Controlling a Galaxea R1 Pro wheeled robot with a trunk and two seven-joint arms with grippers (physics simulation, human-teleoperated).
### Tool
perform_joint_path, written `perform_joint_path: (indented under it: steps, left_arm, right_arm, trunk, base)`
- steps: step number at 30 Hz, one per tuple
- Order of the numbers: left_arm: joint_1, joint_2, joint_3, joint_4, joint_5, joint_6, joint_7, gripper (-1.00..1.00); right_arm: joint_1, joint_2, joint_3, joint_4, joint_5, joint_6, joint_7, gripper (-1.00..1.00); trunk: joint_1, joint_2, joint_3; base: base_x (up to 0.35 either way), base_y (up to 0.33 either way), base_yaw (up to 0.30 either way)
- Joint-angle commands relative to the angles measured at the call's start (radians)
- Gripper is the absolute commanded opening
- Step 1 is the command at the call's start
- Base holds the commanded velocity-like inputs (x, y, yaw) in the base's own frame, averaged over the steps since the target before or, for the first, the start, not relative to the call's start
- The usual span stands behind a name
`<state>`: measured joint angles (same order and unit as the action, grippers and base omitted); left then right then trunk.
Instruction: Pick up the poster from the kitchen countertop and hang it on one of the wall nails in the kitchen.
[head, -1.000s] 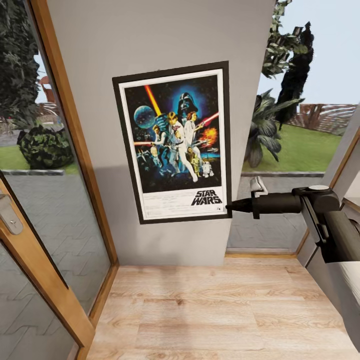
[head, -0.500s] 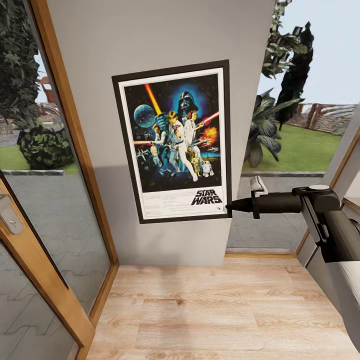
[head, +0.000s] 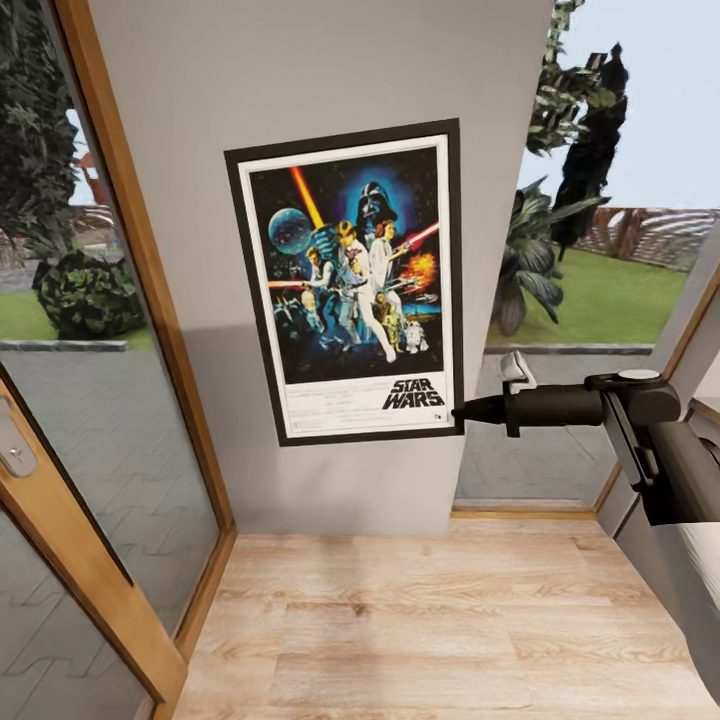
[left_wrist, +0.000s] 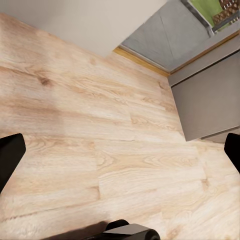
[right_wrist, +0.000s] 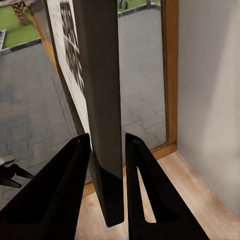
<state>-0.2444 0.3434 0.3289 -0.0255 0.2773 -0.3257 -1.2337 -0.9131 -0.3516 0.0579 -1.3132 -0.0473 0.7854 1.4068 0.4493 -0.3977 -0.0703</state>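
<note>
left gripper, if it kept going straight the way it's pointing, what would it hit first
Most likely the wooden floor. The left wrist view looks along the open jaws straight onto bare planks, with nothing showing between them and the boards. The grey cabinet sits off to one side of that line. How far off the floor lies cannot be judged.

Black-framed Star Wars poster (head: 350, 285) stands upright against the grey wall, its lower right corner pinched

My right pincer (head: 460, 412) is matte black, tapering to slim pointed fingers (right_wrist: 65, 195). A small pale grey bracket sits at its twelve o'clock. Behind it, a dark grey forearm carries a round silver-capped joint.
</note>
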Motion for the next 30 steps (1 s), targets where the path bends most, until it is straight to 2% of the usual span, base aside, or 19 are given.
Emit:
perform_joint_path:
  steps: [1,6,11,14,21,30]
  left_arm:
    - [-0.001,0.000,0.004,0.001,-0.003,-0.005,-0.003,1.00]
    - [-0.001,0.000,0.004,0.001,-0.003,-0.004,-0.003,1.00]
    - [-0.001,0.000,0.004,0.001,-0.003,-0.004,-0.002,1.00]
    - [-0.001,0.000,0.004,0.001,-0.003,-0.004,-0.002,1.00]
    - [-0.001,0.000,0.004,0.001,-0.003,-0.004,-0.002,1.00]
    - [-0.001,0.000,0.004,0.001,-0.003,-0.004,-0.003,1.00]
  right_arm:
    - [-0.001,-0.001,0.001,0.000,-0.006,0.012,0.001,-1.00]
    - [-0.002,0.000,-0.002,-0.001,-0.008,0.013,-0.001,-1.00]
    - [-0.026,0.002,-0.003,-0.001,-0.045,0.014,-0.003,-1.00]
    - [-0.034,0.007,-0.003,-0.001,-0.052,0.016,-0.004,-1.00]
    - [-0.040,0.015,-0.004,-0.001,-0.058,0.052,-0.052,-1.00]
    - [-0.041,0.023,-0.008,-0.001,-0.060,0.058,-0.074,-1.00]
  trunk:
    - [0.001,-0.002,-0.002]
    - [0.001,-0.002,-0.002]
    - [0.001,-0.002,-0.002]
    - [0.001,-0.002,-0.002]
    - [0.001,-0.002,-0.002]
    - [0.001,-0.002,-0.002]
  base:
    - [0.009,0.000,0.000]
    - [0.004,0.000,0.000]
    - [0.000,0.000,0.000]
    - [0.000,0.000,0.000]
    - [0.000,0.000,0.000]
    - [0.000,0.000,0.000]
